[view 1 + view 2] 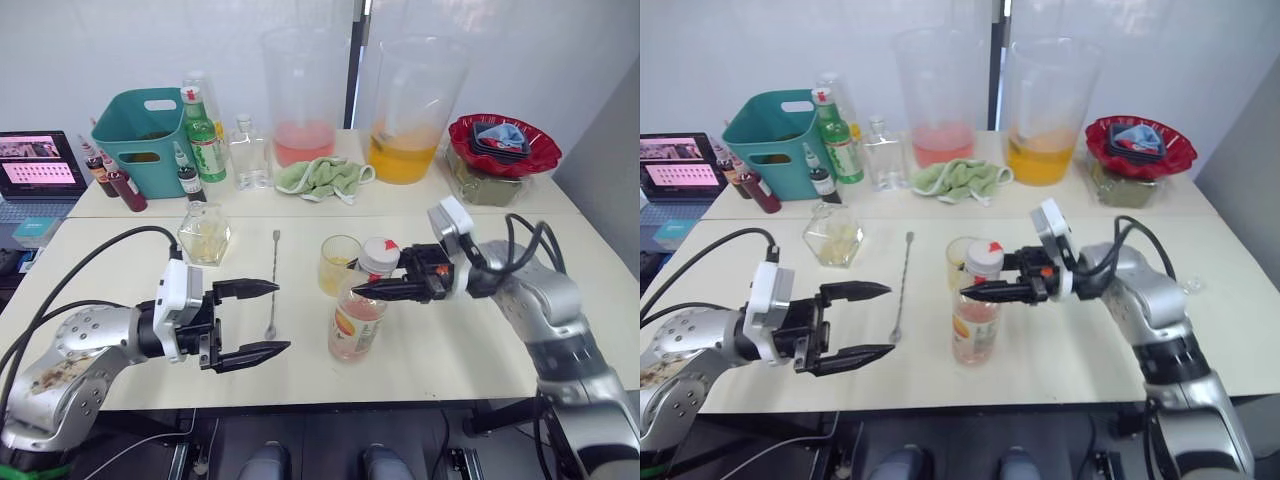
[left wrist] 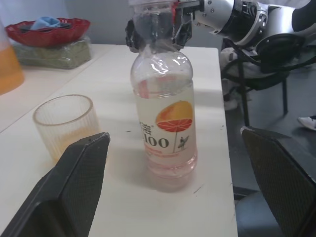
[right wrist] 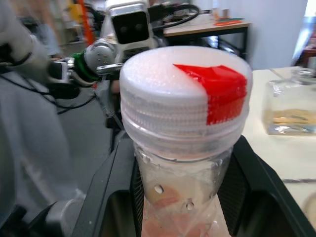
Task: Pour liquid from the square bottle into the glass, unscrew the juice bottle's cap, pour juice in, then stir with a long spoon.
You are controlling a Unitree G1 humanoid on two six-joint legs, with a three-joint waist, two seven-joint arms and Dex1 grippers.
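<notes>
The juice bottle (image 1: pixel 357 322) stands upright near the table's front, its white cap (image 1: pixel 378 255) with a red spot still on. My right gripper (image 1: pixel 362 287) is shut on the bottle's neck just under the cap (image 3: pixel 185 94), one finger on each side. Touching distance behind the bottle is the glass (image 1: pixel 338 263), holding some yellow liquid. My left gripper (image 1: pixel 282 317) hangs open left of the bottle, its fingers (image 2: pixel 74 187) pointing at it with nothing between them. The long spoon (image 1: pixel 272 285) lies flat on the table beside that gripper. Further back left stands the square bottle (image 1: pixel 205 233).
Along the back are a teal basket (image 1: pixel 148 130), a green bottle with a red-marked white cap (image 1: pixel 203 135), a clear flat-sided bottle (image 1: pixel 247 155), two huge beakers (image 1: pixel 300 100) of pink and orange liquid, a green cloth (image 1: pixel 322 178) and a red bowl (image 1: pixel 503 145). A laptop (image 1: pixel 40 165) sits far left.
</notes>
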